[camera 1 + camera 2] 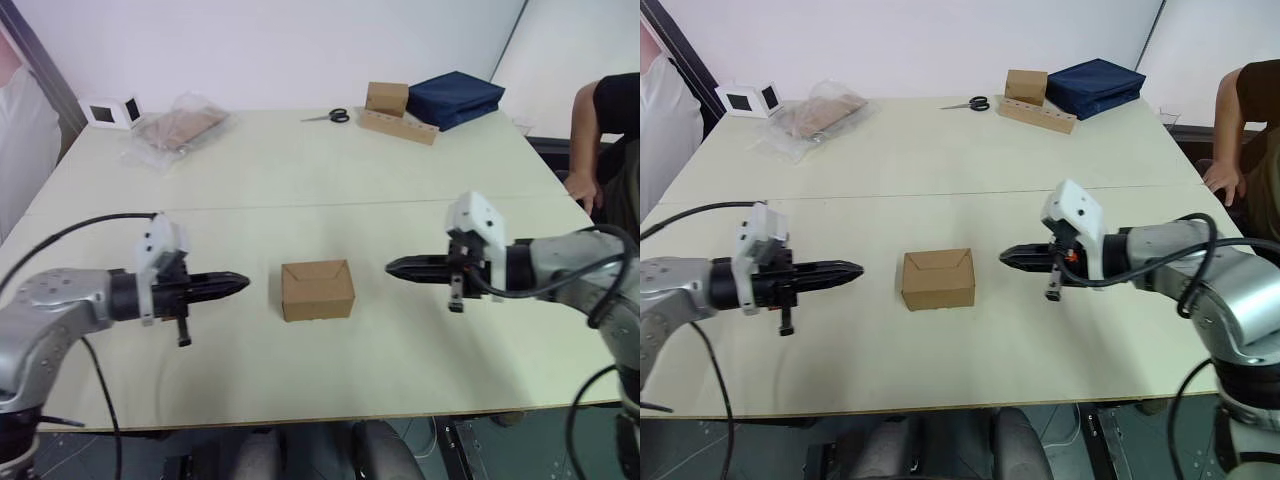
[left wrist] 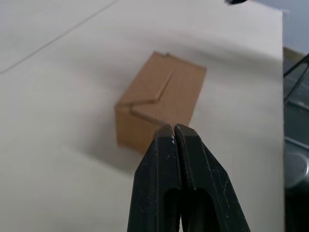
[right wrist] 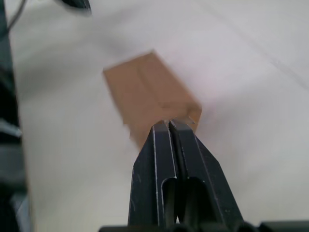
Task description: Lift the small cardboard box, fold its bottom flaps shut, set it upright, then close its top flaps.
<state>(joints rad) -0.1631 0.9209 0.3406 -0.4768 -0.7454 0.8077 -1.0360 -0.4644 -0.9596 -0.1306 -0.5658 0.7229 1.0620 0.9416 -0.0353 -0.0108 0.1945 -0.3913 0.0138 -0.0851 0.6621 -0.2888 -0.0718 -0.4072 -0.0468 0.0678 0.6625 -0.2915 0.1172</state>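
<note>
Small cardboard box (image 1: pixel 317 290) upright on tabletop (image 1: pixel 330 170), top flaps (image 1: pixel 317 272) folded down. Left tool (image 1: pixel 243 283) and right tool (image 1: pixel 390 267) flank it, both clenched, empty, apart from it.

right gripper (image 3: pixel 169 124) fingers pressed together | small cardboard box (image 3: pixel 147 94) just beyond
</note>
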